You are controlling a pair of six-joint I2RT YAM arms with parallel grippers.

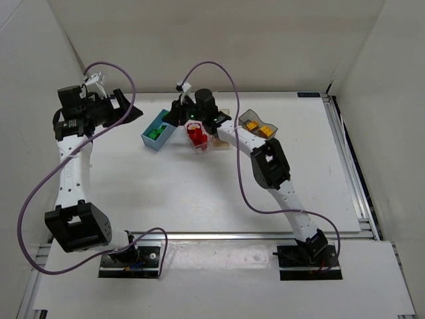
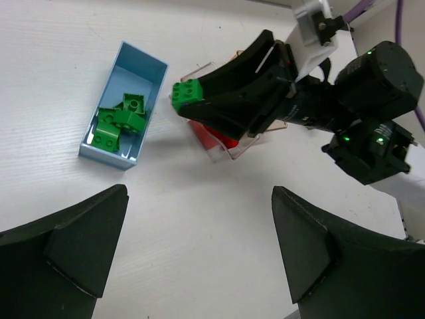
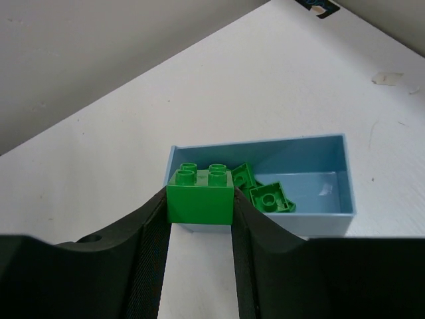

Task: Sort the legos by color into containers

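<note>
Here the right arm (image 1: 269, 163) stretches from its base at the near right edge diagonally across the surface (image 1: 199, 193), elbow raised, wrist passing over the middle bins. The right fingers (image 3: 151, 226) are closed on a green brick (image 3: 199, 196), one finger pressed against each side of it, studs up. In the right wrist view the brick hangs above the short end wall of the light blue bin (image 3: 319, 219); from the left wrist view it sits raised just beside that bin, with no contact visible.

The left arm (image 1: 70, 173) stands along the left side, forearm upright, wrist bent so it looks across at the bins. The left fingers (image 2: 73, 252) are spread wide with nothing between them, well apart from every bin.

The light blue bin holds a small heap of green bricks (image 2: 119, 119) piled toward one end, the other end bare. Just beside it, the clear bin (image 1: 205, 147) holds red bricks (image 1: 196, 135), partly covered by the right wrist. Farther right, the smoky grey bin (image 1: 247, 113) holds yellow bricks (image 1: 259, 126). A peach-orange rim (image 2: 199, 66) shows behind the right fingers; its contents are hidden.
</note>
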